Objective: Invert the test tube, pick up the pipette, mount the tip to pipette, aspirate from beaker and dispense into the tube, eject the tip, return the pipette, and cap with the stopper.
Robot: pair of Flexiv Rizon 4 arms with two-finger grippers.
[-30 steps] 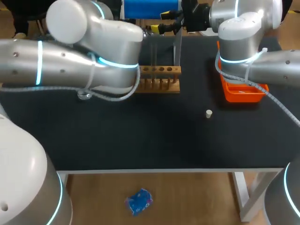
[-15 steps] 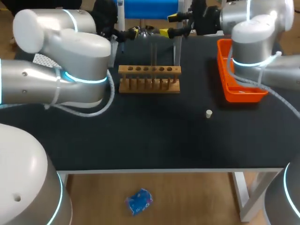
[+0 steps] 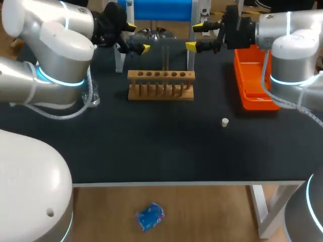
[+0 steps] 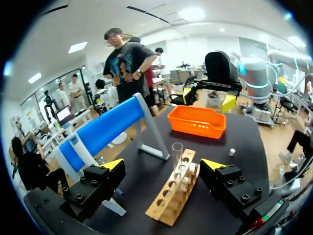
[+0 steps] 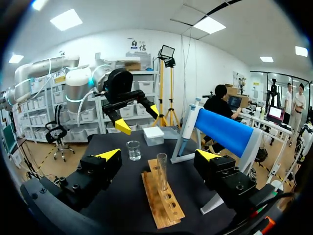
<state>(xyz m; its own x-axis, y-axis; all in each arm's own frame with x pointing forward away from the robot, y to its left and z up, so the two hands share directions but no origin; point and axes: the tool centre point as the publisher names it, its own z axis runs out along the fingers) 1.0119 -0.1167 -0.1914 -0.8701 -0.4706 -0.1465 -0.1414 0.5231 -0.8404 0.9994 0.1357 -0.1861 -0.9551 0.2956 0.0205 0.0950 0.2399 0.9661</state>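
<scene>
A clear test tube [image 3: 165, 56] stands upright in the wooden rack [image 3: 160, 85], also seen ahead of my left gripper [image 4: 177, 157] and ahead of my right one [image 5: 161, 172]. The pipette [image 3: 161, 9] hangs upright on its white stand behind the rack. My left gripper [image 3: 137, 37] hangs open to the rack's back left. My right gripper [image 3: 195, 36] hangs open to its back right, facing the left one. Nothing is between either pair of fingers. A small white stopper [image 3: 225, 121] lies on the mat, front right of the rack. The glass beaker [image 5: 133, 150] stands left of the rack.
An orange tray [image 3: 255, 85] sits at the right side of the table. A white box [image 5: 153, 135] stands beyond the beaker. My left arm's elbow hangs over the table's left part, half hiding the beaker [image 3: 92, 98]. The stand's legs [image 3: 191, 50] flank the rack's back.
My left arm has swung back to the left, uncovering the rack's left end. My right gripper has come a little to the right. Both stay open.
</scene>
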